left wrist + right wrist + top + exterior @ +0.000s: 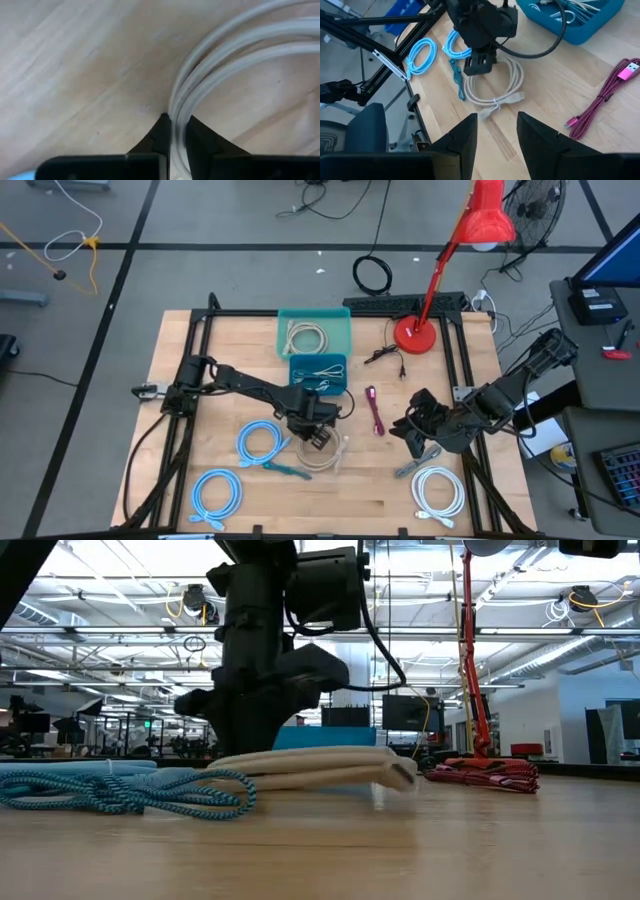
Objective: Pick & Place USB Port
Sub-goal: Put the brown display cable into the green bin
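Note:
A beige coiled USB cable (320, 458) lies on the wooden table near the middle; it also shows in the low view (320, 766) and the right wrist view (496, 86). My left gripper (318, 437) stands over the coil's far side, pointing down, shut on its strands (177, 131). My right gripper (496, 126) is open and empty. It hovers at the table's right (415, 430), beside a grey cable (415, 466). My left gripper pinches several strands of the beige coil (178, 117) between its two fingertips (161, 131), at the coil's far side. The fingers come from above, pointing down, and lie across the strands. The coil's far side is starting to lift off the table (300, 772).
Two teal bins (314, 330) (318, 370) with cables stand behind the coil. Blue coiled cables (262, 442) (215, 492) lie to its left, and a small teal cable (285, 470) lies close by. A magenta cable (375, 410), a white coil (438, 490) and a red lamp (415, 332) are to the right.

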